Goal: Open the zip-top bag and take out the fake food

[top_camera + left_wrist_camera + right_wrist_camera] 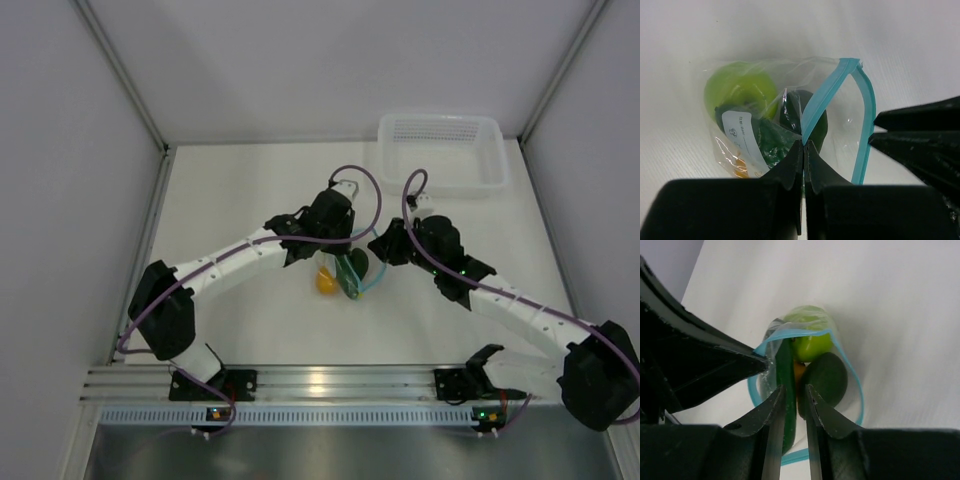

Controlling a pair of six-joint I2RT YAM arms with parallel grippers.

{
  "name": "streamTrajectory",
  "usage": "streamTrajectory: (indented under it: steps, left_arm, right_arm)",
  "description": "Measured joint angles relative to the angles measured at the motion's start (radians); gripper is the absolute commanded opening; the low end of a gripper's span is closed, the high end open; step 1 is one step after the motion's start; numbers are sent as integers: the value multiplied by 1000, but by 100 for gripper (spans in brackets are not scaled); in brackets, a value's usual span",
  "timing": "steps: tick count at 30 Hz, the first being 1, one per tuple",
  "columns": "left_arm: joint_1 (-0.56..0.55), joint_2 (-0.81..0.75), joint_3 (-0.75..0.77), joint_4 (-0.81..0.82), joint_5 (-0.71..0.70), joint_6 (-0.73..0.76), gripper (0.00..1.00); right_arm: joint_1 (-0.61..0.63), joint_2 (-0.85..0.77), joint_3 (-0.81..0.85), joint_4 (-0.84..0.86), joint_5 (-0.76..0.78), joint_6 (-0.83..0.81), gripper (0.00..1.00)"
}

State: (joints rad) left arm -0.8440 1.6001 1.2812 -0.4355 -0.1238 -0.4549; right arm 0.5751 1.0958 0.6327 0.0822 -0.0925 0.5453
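A matt white table (230, 190) lies under the left pincer (335, 255) and the right pincer (378, 250), evenly lit, with only soft shadows. Beyond the right pincer, in the far right corner, a white mesh basket (440, 119) sits on it. Pale grey wall panels (330, 60) close the space behind and to both sides of the pincers, joined by slim metal posts (120, 70). Nearer than the pincers, a silver rail (330, 382) runs along the table's edge and catches a bright glare, with a perforated strip (330, 413) just below it.

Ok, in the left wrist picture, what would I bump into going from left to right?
lime-green ball → blue zip strip → the right arm's black tool
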Motion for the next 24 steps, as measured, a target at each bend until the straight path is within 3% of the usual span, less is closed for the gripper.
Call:
streamTrajectory:
  steps: [6, 13, 20, 24]
  left_arm:
    - [0, -1, 0, 0, 11, -27, 0]
    - [0, -3, 0, 0, 19, -50, 0]
    - [1, -3, -27, 17, 23, -92, 0]
    - [1, -2, -55, 25, 14, -101, 0]
  right_arm:
    - [95, 90, 24, 14, 16, -3, 24]
    - [101, 225, 24, 42, 122, 16, 25]
    - [105, 314, 24, 95, 183, 68, 38]
    - [120, 349, 50, 89, 216, 95, 40]
